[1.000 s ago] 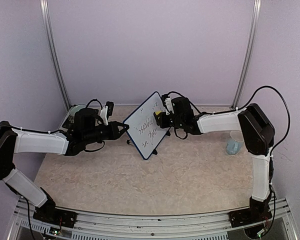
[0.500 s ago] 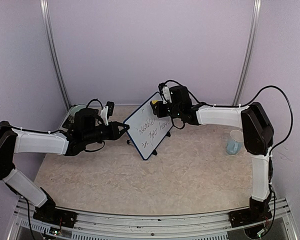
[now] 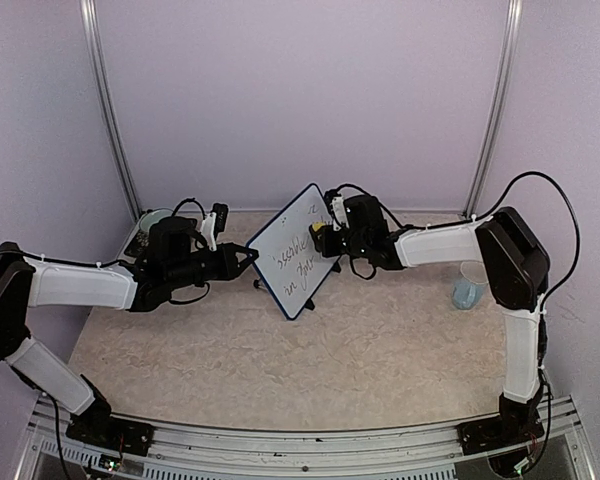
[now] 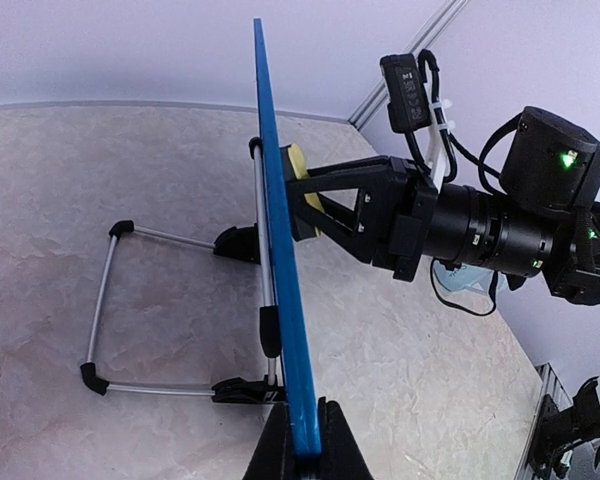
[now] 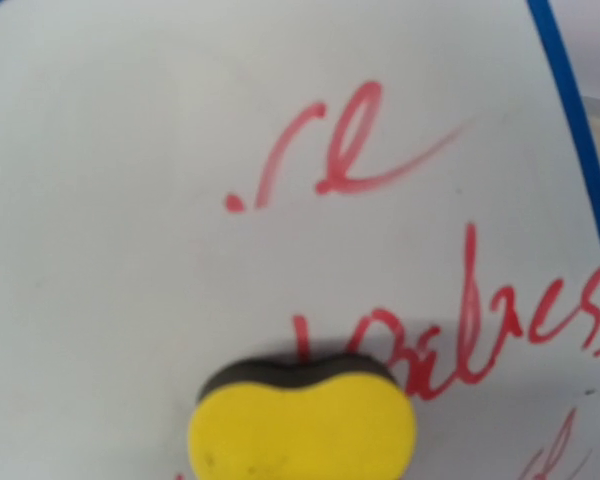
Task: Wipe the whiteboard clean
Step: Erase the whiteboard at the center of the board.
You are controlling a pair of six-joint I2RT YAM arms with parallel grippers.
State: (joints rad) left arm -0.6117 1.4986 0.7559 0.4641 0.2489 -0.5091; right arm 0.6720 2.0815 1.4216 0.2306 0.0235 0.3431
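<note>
The whiteboard (image 3: 296, 254), probably light, stiff and slippery, stood between the tools: the left tool (image 4: 301, 440) was closed on its edge, the safest hold, and the right tool (image 3: 325, 236) gripped a sponge (image 5: 302, 430) against its face.

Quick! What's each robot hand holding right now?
Left gripper: closed on the whiteboard, at its blue edge.
Right gripper: closed on the yellow sponge, pressed against the whiteboard.
</note>
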